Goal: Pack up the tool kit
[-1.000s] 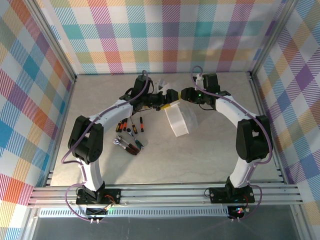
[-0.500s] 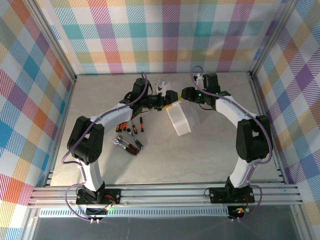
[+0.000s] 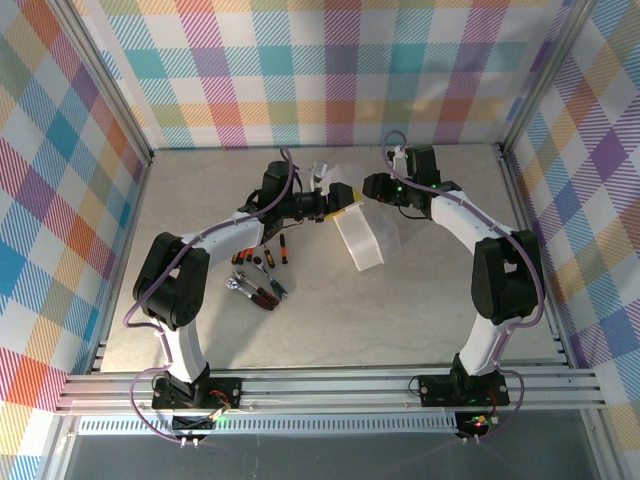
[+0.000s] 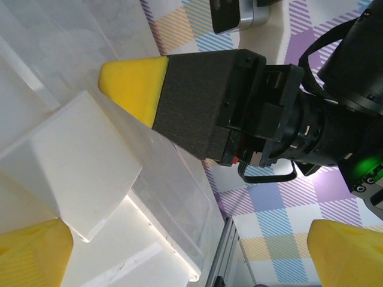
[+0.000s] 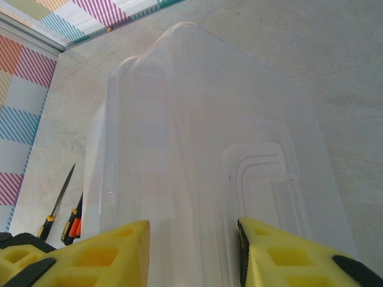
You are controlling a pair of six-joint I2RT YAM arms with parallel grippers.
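No writing, label, brand, number or sign can be read on the plastic case (image 5: 197, 137) or anywhere else.

I saw the case (image 5: 197, 149) was translucent whitish between the yellow pads of the right gripper (image 5: 191, 251). Left of that gripper, the screwdrivers (image 5: 72, 222) showed orange-and-black handles. The table (image 3: 420, 300) was pale grey marbled, the walls (image 3: 330, 70) pastel plaid.
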